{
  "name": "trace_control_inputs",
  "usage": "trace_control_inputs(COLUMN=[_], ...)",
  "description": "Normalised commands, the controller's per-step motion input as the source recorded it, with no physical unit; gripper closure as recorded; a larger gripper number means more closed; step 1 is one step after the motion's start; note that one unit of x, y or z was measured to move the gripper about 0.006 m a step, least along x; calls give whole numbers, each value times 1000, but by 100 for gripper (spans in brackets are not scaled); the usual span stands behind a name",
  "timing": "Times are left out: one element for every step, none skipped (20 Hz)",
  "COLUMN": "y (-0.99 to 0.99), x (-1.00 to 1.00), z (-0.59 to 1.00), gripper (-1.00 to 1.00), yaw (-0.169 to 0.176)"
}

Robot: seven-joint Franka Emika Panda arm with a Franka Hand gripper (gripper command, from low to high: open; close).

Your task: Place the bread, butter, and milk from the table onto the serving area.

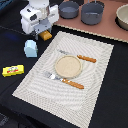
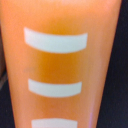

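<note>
The bread [image 1: 46, 35], a golden-orange loaf, lies on the black table [image 1: 10, 45] just off the far corner of the cream striped serving area [image 1: 95, 90], on the exterior view's left. My gripper [image 1: 42, 33] is down right over it, and the fingers show below its white body. In the wrist view the bread [image 2: 60, 65] fills the frame, orange with pale scored bars, and no fingers show. The pale-blue milk carton [image 1: 30, 48] stands upright beside the mat. The yellow butter packet [image 1: 13, 70] lies flat nearer the front.
On the mat are a round tan plate [image 1: 68, 65] and orange-handled cutlery on either side of it [image 1: 86, 58] [image 1: 70, 82]. A pinkish-brown board [image 1: 107, 29] behind it holds grey pots [image 1: 69, 9] [image 1: 92, 12] and a bowl [image 1: 123, 17].
</note>
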Motion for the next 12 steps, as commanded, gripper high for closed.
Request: trace_control_inputs(y=[83,57,23,31,0,0,0,0,-160,-386,-380,-291], x=[-14,0,0,0,0,0,34,140,186,349,511,746], z=[-91,-80,-74,-63,-51,0,0,180,529,1000,1000,1000], gripper=[100,100,100,100,100,100,100,100,100,100,100,100], yaw=[-7,-2,-1,0,0,0,0,0,-5,-39,-26,-25])
